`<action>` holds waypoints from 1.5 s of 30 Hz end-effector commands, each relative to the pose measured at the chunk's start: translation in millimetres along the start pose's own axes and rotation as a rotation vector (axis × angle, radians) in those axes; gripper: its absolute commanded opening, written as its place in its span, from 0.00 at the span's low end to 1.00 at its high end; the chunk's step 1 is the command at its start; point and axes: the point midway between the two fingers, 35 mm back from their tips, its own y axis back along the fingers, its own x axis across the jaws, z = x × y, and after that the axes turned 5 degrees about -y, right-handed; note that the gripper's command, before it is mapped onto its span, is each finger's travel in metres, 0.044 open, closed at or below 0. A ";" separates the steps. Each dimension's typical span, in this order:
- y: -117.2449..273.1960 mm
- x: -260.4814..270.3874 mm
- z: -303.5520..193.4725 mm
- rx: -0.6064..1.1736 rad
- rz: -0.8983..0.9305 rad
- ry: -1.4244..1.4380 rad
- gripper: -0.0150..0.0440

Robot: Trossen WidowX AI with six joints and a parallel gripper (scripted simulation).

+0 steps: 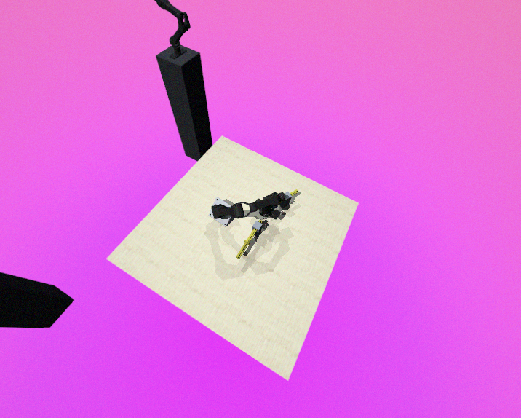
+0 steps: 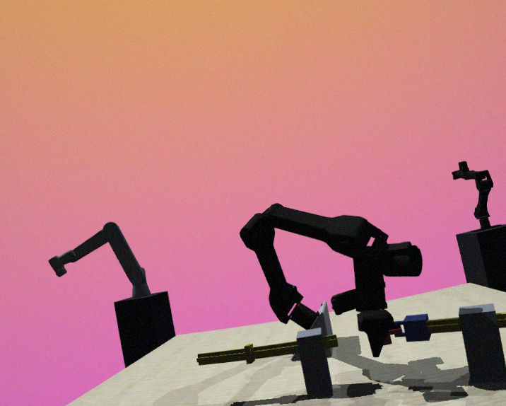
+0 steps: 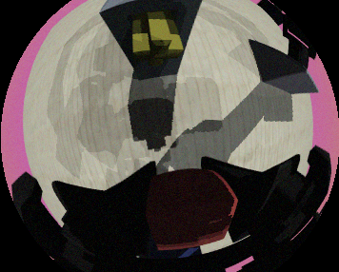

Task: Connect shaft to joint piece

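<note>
Robotics lab, pedestal-mounted arms (image 1: 180, 21) (image 2: 126, 257), pale tabletop (image 1: 195, 261) (image 2: 169, 372) (image 3: 243, 128)

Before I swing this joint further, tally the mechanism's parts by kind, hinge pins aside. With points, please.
Yellow shafts (image 1: 246, 243) (image 1: 295, 192) (image 2: 272, 349) (image 2: 444, 325) (image 3: 159, 33): 2
Grey blocks (image 1: 257, 226) (image 2: 316, 366) (image 2: 485, 351) (image 3: 120, 24): 2
Blue hinge mount (image 2: 415, 327) (image 3: 189, 252): 1
Red joint piece (image 2: 389, 337) (image 3: 190, 206): 1
Total: 6
</note>
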 end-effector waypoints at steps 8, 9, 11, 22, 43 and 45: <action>1.7 3.7 0.0 -0.033 0.013 0.079 0.25; 1.7 3.7 0.0 -0.033 0.013 0.081 0.25; 1.7 3.7 0.0 -0.033 0.013 0.081 0.25; 1.5 3.2 0.1 -0.031 0.011 0.070 0.25; 1.5 3.2 0.1 -0.031 0.011 0.070 1.00; 1.5 3.2 0.1 -0.031 0.011 0.070 1.00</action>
